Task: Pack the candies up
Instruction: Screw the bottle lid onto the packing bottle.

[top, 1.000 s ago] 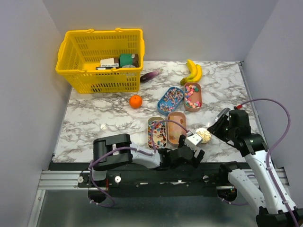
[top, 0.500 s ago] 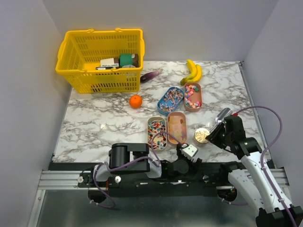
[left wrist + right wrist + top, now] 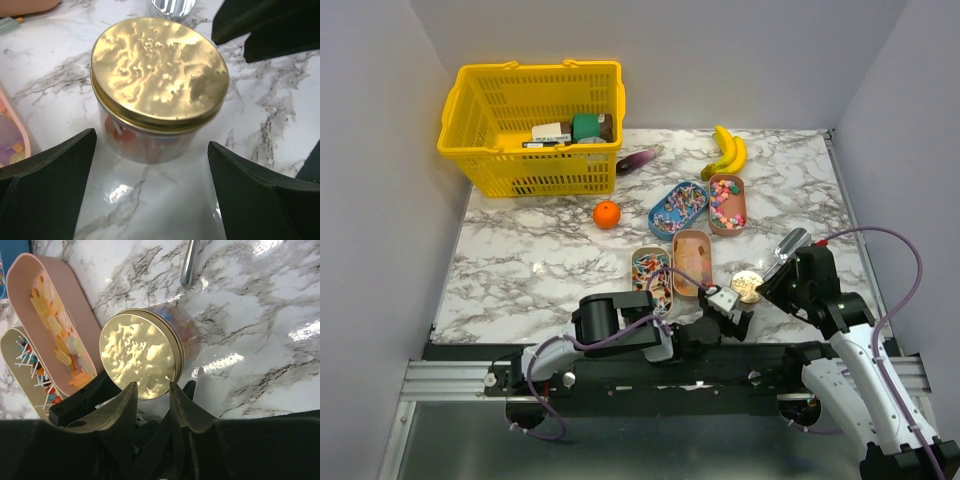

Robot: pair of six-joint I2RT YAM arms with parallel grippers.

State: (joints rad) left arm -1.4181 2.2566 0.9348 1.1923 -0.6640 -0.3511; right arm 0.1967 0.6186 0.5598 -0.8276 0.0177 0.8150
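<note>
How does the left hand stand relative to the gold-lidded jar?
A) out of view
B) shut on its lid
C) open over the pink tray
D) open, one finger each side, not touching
D: the wrist view shows the left hand open, flanking the jar, bare table between.

Gold metal lid (image 3: 159,70) (dimpled), glossy marble tabletop (image 3: 260,131)

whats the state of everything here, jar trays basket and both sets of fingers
jar: upright, gold lid on, candies inside
four trays: open, holding candies
basket: upright, boxes inside
left fingers: wide open, either side of jar, not touching
right fingers: slightly apart, nothing between them
</note>
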